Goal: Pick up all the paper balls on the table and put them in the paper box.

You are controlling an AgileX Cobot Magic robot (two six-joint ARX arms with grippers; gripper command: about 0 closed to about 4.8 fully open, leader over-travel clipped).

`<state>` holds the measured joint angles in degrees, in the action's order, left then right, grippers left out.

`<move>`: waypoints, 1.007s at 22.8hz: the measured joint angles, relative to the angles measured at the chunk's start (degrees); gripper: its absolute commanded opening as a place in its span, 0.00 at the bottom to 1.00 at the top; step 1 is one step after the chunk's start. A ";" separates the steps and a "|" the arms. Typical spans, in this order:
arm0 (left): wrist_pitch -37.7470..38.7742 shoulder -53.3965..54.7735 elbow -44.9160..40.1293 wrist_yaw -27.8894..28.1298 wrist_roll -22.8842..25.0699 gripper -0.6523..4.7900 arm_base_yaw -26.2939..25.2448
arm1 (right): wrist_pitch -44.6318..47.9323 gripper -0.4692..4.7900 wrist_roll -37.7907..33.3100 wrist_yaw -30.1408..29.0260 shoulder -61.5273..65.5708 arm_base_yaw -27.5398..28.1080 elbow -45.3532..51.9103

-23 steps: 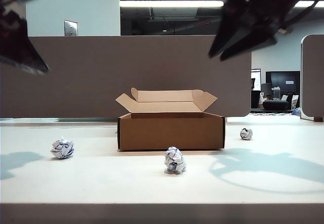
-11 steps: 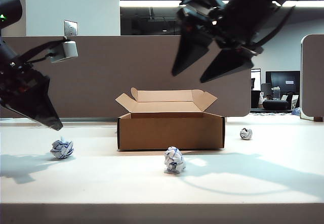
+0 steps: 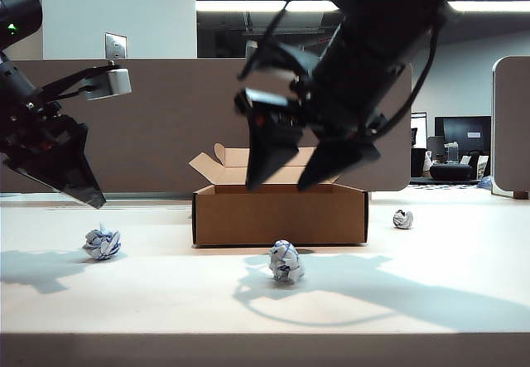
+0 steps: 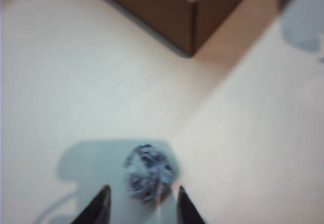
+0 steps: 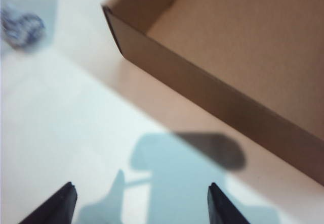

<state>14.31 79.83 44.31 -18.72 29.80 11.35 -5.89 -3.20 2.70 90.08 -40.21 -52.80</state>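
Note:
Three paper balls lie on the table [image 3: 447, 301]: a left one [image 3: 101, 243], a middle one [image 3: 286, 261] in front of the paper box [image 3: 280, 214], and a right one [image 3: 402, 219]. My left gripper [image 3: 89, 197] hangs just above the left ball, open. In the left wrist view that ball [image 4: 148, 172] sits just ahead of the open gripper [image 4: 142, 189], not touched. My right gripper [image 3: 276, 186] hovers wide open before the box's front wall, above the middle ball. The right wrist view shows this gripper [image 5: 140, 186] empty over bare table, beside the box [image 5: 228, 57].
A grey-brown divider panel [image 3: 149, 118] stands behind the table. The box's flaps [image 3: 207, 166] fold outward and its inside looks bare. A paper ball [image 5: 20, 27] lies beyond the box corner in the right wrist view. The table's front edge [image 3: 265, 335] runs along the bottom.
Both arms have come down. The right gripper swung left and lower to the box's front and opened wide. The left gripper dropped toward the left ball.

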 measured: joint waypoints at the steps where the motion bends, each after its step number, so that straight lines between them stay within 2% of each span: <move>1: -0.20 0.04 0.13 0.79 -0.04 0.42 0.00 | -0.09 0.76 -0.37 0.24 0.61 0.04 0.00; 4: -1.73 0.37 0.15 0.79 -1.40 0.42 0.02 | -1.79 0.76 -2.97 0.28 0.81 0.04 0.00; 7: -4.00 3.39 1.42 0.76 -6.86 0.42 0.00 | -4.44 0.76 -7.34 0.07 0.81 -0.02 -0.26; 9: -4.09 4.83 2.03 -0.11 -8.76 0.42 0.00 | -5.31 0.76 -8.35 0.04 0.81 -0.28 -0.48; 13: -3.32 7.26 3.39 -3.76 -9.88 0.42 0.04 | -6.54 0.76 -9.53 -1.25 0.81 -1.20 -0.50; 23: 1.40 7.85 5.03 -5.77 -10.36 0.42 0.02 | -9.05 0.73 -9.88 -1.09 1.20 -5.38 -0.63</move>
<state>15.70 87.68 49.34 -24.49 19.44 11.38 -14.94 -13.08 1.61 91.29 -45.58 -53.43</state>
